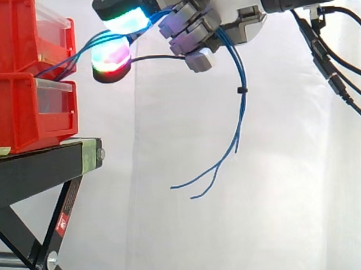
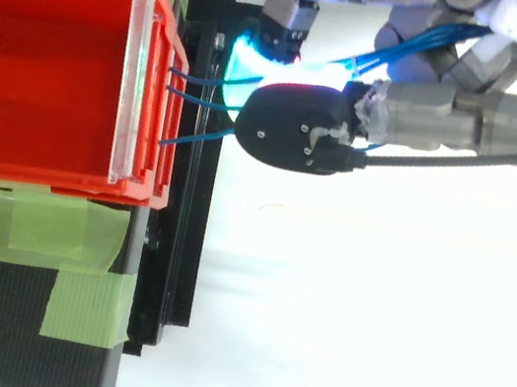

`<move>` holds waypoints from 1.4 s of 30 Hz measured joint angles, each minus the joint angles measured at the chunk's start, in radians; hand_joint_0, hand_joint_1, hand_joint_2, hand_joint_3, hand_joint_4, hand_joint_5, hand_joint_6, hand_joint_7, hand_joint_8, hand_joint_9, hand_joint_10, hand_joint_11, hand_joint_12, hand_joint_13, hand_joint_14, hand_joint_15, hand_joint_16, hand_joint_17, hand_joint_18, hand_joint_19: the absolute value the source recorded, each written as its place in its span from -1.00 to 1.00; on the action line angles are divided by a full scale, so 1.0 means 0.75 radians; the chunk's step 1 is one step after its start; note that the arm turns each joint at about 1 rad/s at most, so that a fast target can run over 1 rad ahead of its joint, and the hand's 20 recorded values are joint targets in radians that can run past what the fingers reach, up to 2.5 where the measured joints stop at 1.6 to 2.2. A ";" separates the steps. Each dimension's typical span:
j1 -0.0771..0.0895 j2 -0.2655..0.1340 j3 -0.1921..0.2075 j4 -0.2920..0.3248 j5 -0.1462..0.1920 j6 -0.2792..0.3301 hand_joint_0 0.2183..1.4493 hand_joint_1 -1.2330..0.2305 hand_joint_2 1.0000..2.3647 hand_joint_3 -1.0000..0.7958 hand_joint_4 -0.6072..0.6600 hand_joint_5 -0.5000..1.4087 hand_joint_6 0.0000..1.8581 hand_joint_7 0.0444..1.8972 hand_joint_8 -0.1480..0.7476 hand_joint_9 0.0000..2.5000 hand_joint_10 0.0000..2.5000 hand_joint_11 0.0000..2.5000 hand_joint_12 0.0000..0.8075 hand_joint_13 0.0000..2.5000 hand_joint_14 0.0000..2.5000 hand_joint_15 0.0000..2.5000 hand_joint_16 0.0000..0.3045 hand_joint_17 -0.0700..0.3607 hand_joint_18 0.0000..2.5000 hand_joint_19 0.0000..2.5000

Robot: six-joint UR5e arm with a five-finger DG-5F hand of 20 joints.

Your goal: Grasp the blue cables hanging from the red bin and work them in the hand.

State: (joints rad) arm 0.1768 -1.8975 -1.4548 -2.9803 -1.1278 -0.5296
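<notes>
The fingers (image 1: pixel 188 28) of the hand (image 1: pixel 243 25) are curled round the blue cables (image 1: pixel 241 67) just beside the red bin (image 1: pixel 11 34), I think to work them. Their loose ends hang below, away from the bin.

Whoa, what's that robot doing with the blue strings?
The robot's hand is holding the blue cables that come out of the front of the lower red bin. Its fingers are curled round them, up beside the bin. The loose ends dangle free in the air below the hand.
</notes>
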 measured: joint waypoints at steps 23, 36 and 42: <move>-0.005 0.042 0.000 -0.082 -0.026 -0.018 0.19 -0.34 -0.60 0.45 0.24 -0.09 -0.98 0.10 0.47 0.53 1.00 1.00 0.74 0.65 1.00 0.66 0.37 0.05 0.94 -0.39; -0.022 0.043 0.000 -0.102 -0.055 -0.021 0.31 -0.32 -0.48 0.70 0.10 -0.13 -0.99 0.11 0.47 0.53 1.00 1.00 0.74 0.65 1.00 0.66 0.37 0.05 0.94 -0.39; -0.024 0.043 0.000 -0.103 -0.057 -0.022 0.29 -0.27 -0.28 0.73 0.03 -0.17 -0.99 0.15 0.47 0.53 1.00 1.00 0.74 0.65 1.00 0.66 0.37 0.05 0.94 -0.39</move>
State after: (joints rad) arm 0.1588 -1.8650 -1.4546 -3.0572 -1.1708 -0.5460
